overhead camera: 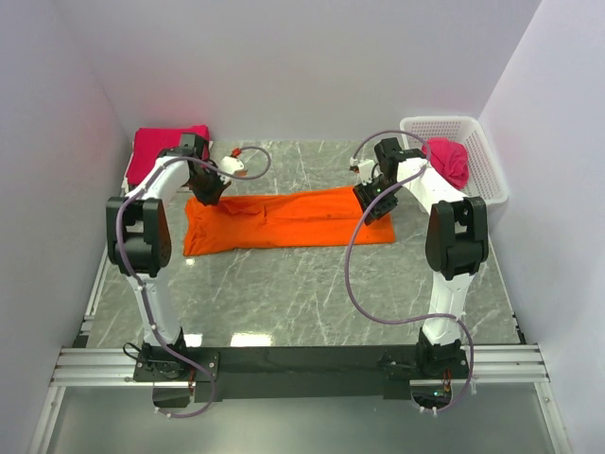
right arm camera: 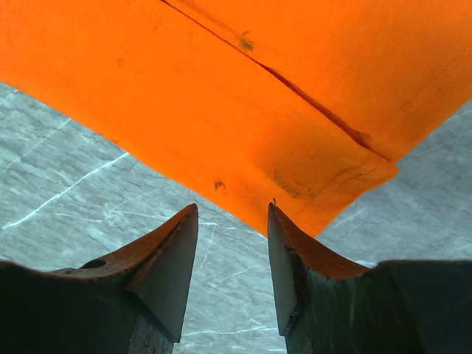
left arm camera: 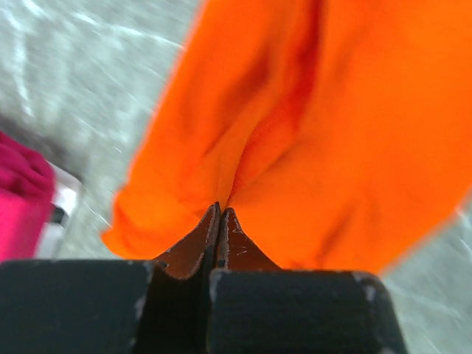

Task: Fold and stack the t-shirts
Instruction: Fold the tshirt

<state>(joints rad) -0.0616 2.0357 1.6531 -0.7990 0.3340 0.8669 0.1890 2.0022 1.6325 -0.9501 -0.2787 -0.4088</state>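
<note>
Orange t-shirt [overhead camera: 288, 219] lies as a long strip across the middle of the table [overhead camera: 302, 303], running left to right. It looks already doubled, going by the layered hem at the right end. The cloth is a thin soft knit, light, with no stiffness. It will droop and wrinkle from wherever you lift it, and probably slides easily on the smooth stone-look top. So take it at corners and hems, both ends together, and pinch through all layers. Your left gripper [left arm camera: 219, 210] sits at the strip's left end, jaws fully closed, a fold of orange cloth nipped between the tips and puckering into them. Your right gripper [right arm camera: 232, 214] is at the right end, jaws partway apart with nothing in them. There is bare table between the tips, and a stitched corner of the shirt lies just beyond them. That corner is the spot to take; go low so one finger gets under both layers. Farther out, a crimson-pink pile [overhead camera: 163, 151] sits at the far left, apart from the orange one. A crimson-pink shirt [overhead camera: 451, 161] is slumped in the white basket [overhead camera: 489, 156] at the far right. My read: the fold is in hand and this shirt is not yet stacked.
</note>
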